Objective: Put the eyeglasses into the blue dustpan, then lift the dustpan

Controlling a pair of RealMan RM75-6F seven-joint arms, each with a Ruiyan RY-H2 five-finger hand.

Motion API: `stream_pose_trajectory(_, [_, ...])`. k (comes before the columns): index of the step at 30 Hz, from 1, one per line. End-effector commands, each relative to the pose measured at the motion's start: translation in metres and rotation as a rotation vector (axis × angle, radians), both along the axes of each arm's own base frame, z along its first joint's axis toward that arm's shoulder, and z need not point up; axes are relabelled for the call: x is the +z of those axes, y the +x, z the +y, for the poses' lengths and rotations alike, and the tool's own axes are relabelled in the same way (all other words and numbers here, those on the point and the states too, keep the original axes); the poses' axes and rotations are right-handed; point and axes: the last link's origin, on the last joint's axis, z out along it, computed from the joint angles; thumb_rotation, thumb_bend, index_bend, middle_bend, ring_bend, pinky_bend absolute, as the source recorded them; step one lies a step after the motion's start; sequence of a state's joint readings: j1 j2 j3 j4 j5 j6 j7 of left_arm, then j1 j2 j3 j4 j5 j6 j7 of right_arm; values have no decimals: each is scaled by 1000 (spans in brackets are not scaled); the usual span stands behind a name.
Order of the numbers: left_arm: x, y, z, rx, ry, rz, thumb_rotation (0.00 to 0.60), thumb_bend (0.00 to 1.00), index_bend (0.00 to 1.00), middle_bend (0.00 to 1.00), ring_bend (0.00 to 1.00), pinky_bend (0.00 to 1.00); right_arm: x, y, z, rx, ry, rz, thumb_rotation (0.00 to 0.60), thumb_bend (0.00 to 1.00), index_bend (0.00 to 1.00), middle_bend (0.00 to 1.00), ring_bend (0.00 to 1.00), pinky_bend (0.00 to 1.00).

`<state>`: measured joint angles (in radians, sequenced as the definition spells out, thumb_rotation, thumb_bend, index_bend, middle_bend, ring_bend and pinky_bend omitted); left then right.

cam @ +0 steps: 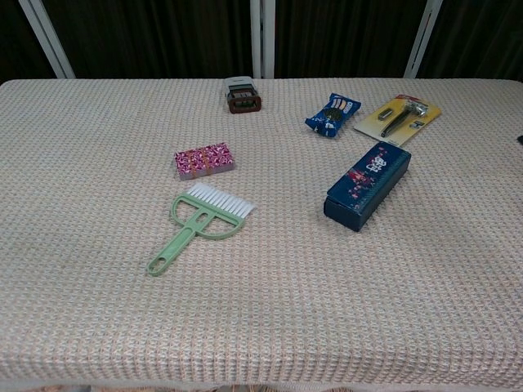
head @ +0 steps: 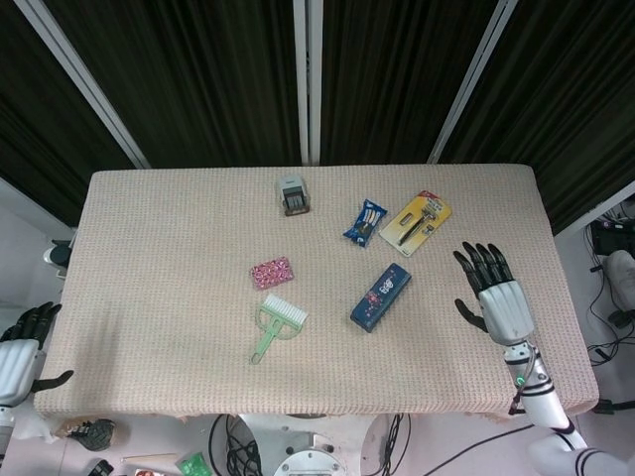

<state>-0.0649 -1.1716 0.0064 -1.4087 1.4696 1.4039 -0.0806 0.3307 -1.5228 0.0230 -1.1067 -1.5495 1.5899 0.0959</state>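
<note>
I see no eyeglasses and no dustpan as such in either view. A blue oblong box point(head: 381, 297) lies flat on the woven table mat point(head: 179, 238), printed face up, right of centre; in the chest view the box point(cam: 367, 185) stands alone. My right hand point(head: 496, 297) hovers over the table's right side, well clear of the box, with its fingers spread and nothing in them. My left hand point(head: 20, 347) hangs off the table's front left corner, holding nothing. Neither hand shows in the chest view.
A green brush point(head: 276, 327) and a pink packet point(head: 271, 273) lie left of the box. Toward the back are a grey stapler-like item point(head: 293, 195), a blue snack packet point(head: 364, 221) and a razor on a yellow card point(head: 417, 222).
</note>
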Motion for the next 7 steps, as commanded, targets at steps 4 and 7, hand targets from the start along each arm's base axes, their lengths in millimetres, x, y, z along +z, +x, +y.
stream_pose_trajectory(4, [2,13,5,-91,39,-10,600,77,75,61,80,241,77,-43,71,-359,-116,73,600,176,0,0,0,0])
stream_pose_trajectory(7, [3,18,7,-139,58,-16,600,77,72,61,80,240,78,-49,76,-407,-107,42,600,176,0,0,0,0])
